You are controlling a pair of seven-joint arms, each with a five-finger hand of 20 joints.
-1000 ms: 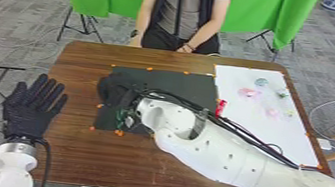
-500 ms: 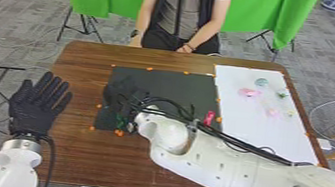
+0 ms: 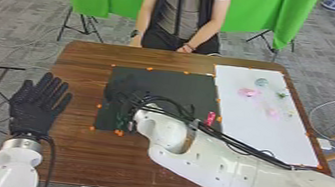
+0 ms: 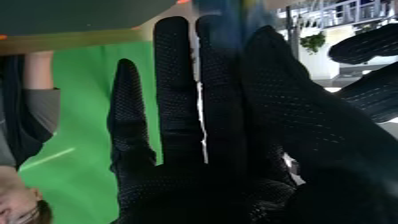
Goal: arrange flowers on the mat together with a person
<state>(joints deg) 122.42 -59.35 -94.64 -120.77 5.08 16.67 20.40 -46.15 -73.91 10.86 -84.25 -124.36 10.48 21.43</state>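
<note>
Pink flowers (image 3: pixel 249 92) and teal flower (image 3: pixel 261 82) on white sheet (image 3: pixel 275 138), flat black mat (image 3: pixel 191 91), perhaps a green stem (image 3: pixel 120 122) on it

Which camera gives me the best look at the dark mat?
The head view: it shows most of the dark mat lying on the brown table, though the right arm covers part. The right wrist view catches a piece near the table's edge.
</note>
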